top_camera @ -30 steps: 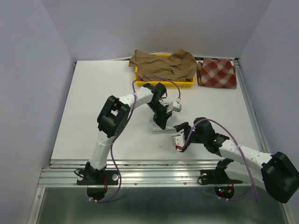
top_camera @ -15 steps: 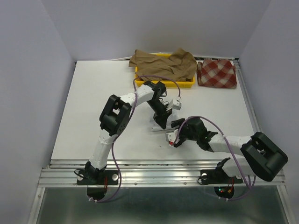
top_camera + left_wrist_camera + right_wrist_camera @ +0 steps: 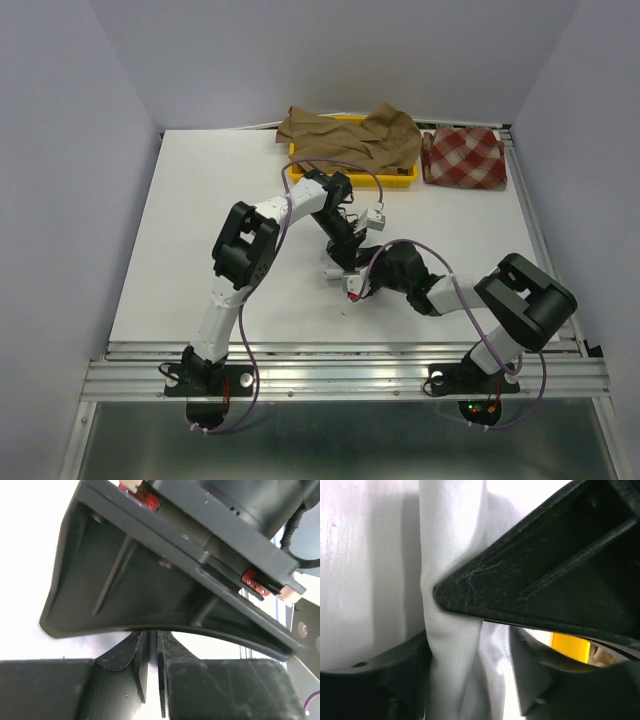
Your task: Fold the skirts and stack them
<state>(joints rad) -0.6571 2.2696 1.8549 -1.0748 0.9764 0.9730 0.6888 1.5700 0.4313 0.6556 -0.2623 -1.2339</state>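
The white skirt [image 3: 331, 270] lies bunched at the table's middle, mostly hidden under both grippers. My left gripper [image 3: 346, 257] comes down on it from behind; in its wrist view the jaws [image 3: 152, 665] stand nearly closed, pinching a thin fold. My right gripper [image 3: 359, 287] sits just in front of it. In the right wrist view the gripper [image 3: 467, 650] is open, with a raised band of the white skirt [image 3: 450, 645] between its fingers. The tan-brown pleated skirt [image 3: 350, 138] drapes over the tray. The red-and-beige checked skirt [image 3: 463, 157] lies folded at the back right.
The yellow tray [image 3: 350, 177] stands at the back centre under the tan skirt. The two grippers are almost touching: the right gripper's body [image 3: 165, 570] fills the left wrist view and the left finger [image 3: 535, 580] crosses the right wrist view. Walls surround the table.
My right arm has swung left and forward across the table until its gripper reached the white skirt beside the left gripper. The left gripper has stayed on the skirt.
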